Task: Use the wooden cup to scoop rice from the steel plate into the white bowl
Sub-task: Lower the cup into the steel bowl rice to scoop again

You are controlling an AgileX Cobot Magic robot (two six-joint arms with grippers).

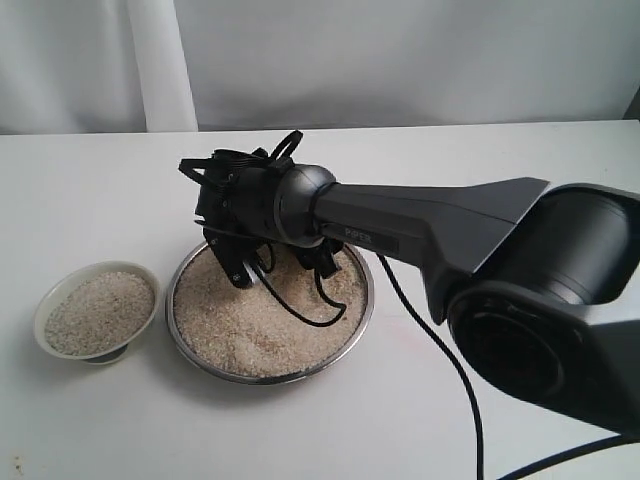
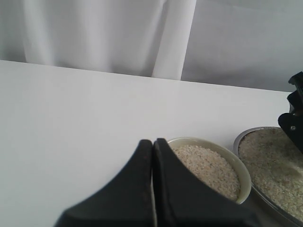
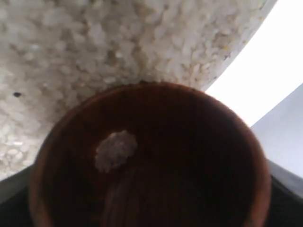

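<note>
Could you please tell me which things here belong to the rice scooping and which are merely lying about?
Part of the job:
rice
steel plate
white bowl
wooden cup, held by the right gripper

Not part of it:
left gripper, shut and holding nothing
black cable on the table
white curtain behind

A white matte worktop (image 1: 90,190) is stretching across the whole scene. Behind its far edge a pale curtain (image 1: 400,60) is hanging in soft vertical folds, 1 brighter fold standing out left of centre.
</note>
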